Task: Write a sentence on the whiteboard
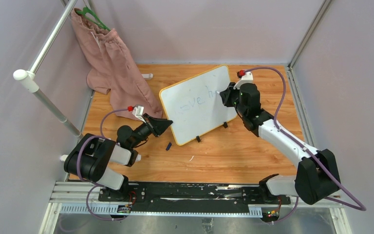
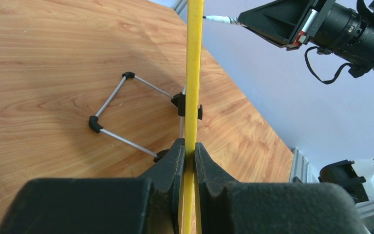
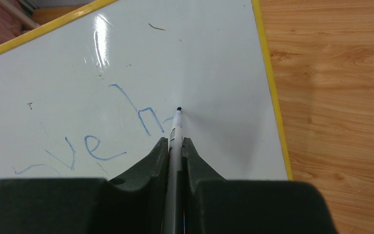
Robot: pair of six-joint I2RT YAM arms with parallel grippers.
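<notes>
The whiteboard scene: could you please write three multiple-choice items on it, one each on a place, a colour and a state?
1. Where does the left gripper grip the whiteboard? A. its edge B. the middle of its face C. a foot
2. What colour is the board's frame? A. red B. yellow C. green
3. What is the right gripper doing? A. hanging open B. shut on nothing C. shut on the marker
Answers: 1 A, the left wrist view shows it pinching the thin edge; 2 B, yellow edging shows in all views; 3 C, the marker sits in its grip, tip at the board.
</notes>
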